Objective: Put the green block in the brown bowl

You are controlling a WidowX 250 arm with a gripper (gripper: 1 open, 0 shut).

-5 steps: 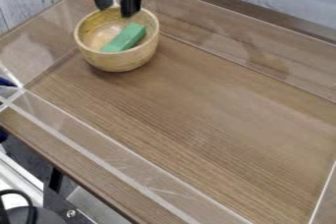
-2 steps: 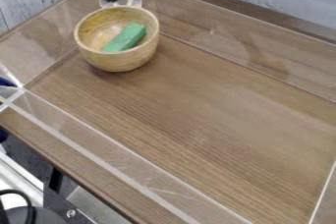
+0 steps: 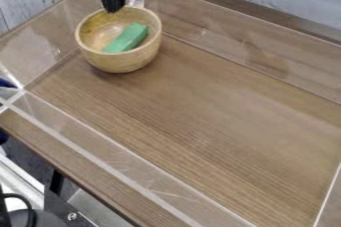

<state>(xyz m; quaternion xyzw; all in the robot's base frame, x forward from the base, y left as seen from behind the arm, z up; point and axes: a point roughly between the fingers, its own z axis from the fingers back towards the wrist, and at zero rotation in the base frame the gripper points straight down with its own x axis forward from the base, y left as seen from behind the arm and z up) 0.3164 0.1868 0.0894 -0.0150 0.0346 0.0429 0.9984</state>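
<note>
The green block [image 3: 128,39] lies tilted inside the brown bowl [image 3: 118,64], leaning toward the bowl's right side. The bowl stands at the far left of the wooden table [image 3: 200,121]. My gripper [image 3: 116,6] hangs pointing down just above the bowl's far rim, behind the block and apart from it. Its dark fingers are pressed together, shut, with nothing between them. The upper part of the hand is cut off by the top of the picture.
Low clear plastic walls [image 3: 34,112] run around the tabletop, with one along the back right [image 3: 253,17] behind the bowl. A grey plank wall rises at the far side. Black cables and a frame [image 3: 20,206] show below the near left corner.
The gripper's fingers stood spread over the bowl's far rim a second ago and have since closed together on nothing. The block and bowl have not moved.
</note>
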